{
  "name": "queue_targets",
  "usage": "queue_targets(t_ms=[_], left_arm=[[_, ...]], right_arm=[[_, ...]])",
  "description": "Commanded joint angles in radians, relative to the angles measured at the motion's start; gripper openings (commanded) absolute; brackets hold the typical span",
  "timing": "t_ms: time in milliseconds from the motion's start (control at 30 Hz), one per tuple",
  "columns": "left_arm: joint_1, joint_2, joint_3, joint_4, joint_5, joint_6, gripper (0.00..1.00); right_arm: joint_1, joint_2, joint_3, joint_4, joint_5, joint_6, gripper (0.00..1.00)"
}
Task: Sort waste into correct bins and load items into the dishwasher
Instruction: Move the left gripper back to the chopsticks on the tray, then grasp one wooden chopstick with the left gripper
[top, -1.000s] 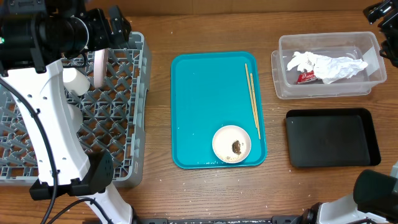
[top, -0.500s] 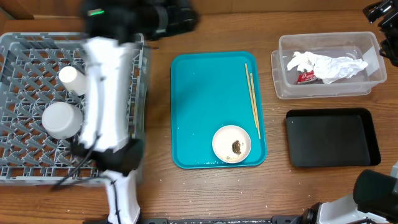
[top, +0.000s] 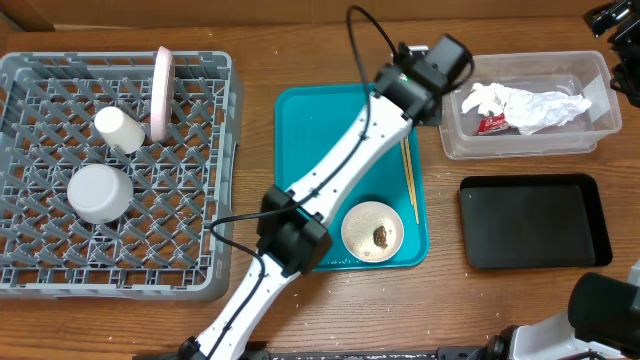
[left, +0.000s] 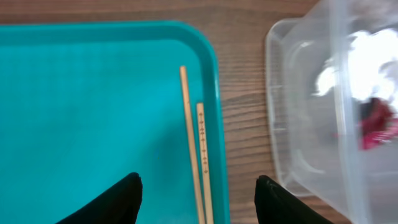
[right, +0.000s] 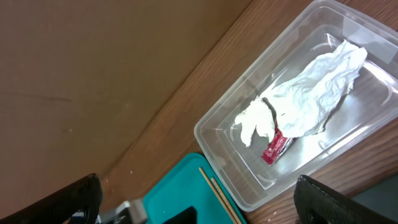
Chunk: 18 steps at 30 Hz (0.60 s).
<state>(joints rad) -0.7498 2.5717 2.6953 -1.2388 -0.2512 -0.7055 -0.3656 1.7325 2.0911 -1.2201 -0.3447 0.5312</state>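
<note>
Your left tool (left: 198, 190) has swung off the rack (top: 60, 270) and now hovers half-open astride the chopsticks (left: 201, 143) on the teal tray (left: 93, 112), gripping nothing. The plate (top: 160, 92) stands in the rack. Your right tool (right: 199, 199) stays wide.

1. Overhead view: fixed high above, facing straight down on the whole worktop (top: 255, 60). The dish rack (top: 225, 150) lies at 9 o'clock, the teal tray (top: 310, 140) at centre, the clear tub (top: 520, 145) at 2 o'clock and the black tray (top: 535, 220) at 4 o'clock.
2. Left wrist view: close, facing almost straight down. The chopsticks (left: 196, 155) lie central and the tub at 3 o'clock. The left arm's fingers (left: 118, 199) frame the 6 o'clock edge.
3. Right wrist view: farther off, oblique and tilted. The tub lies at 3 o'clock and a brown backdrop (right: 93, 62) at 10 o'clock. The right arm's fingers (right: 74, 199) sit at 7 and 5 o'clock.
4. Shared field, all three views: the tub, the chopstick ends and the adjoining tray corner.
</note>
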Motion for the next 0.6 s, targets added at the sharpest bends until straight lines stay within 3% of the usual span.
queue_targets(t_ms=[0,167,333,567], left_arm=[[-0.005,0.085,0.010,0.006,-0.099,-0.100,0.55],[0.003,0.141,0.009,-0.001,-0.096,-0.115,0.55],[0.010,0.154,0.009,0.001,-0.089,-0.181,0.45],[0.010,0.196,0.007,0.009,-0.050,-0.200,0.44]], right_arm=[[-0.002,-0.026,0.004,0.006,-0.008,0.004,1.00],[-0.002,-0.026,0.004,0.006,-0.009,0.004,1.00],[-0.002,-0.026,0.004,0.006,-0.008,0.004,1.00],[-0.002,-0.026,0.004,0.006,-0.008,0.004,1.00]])
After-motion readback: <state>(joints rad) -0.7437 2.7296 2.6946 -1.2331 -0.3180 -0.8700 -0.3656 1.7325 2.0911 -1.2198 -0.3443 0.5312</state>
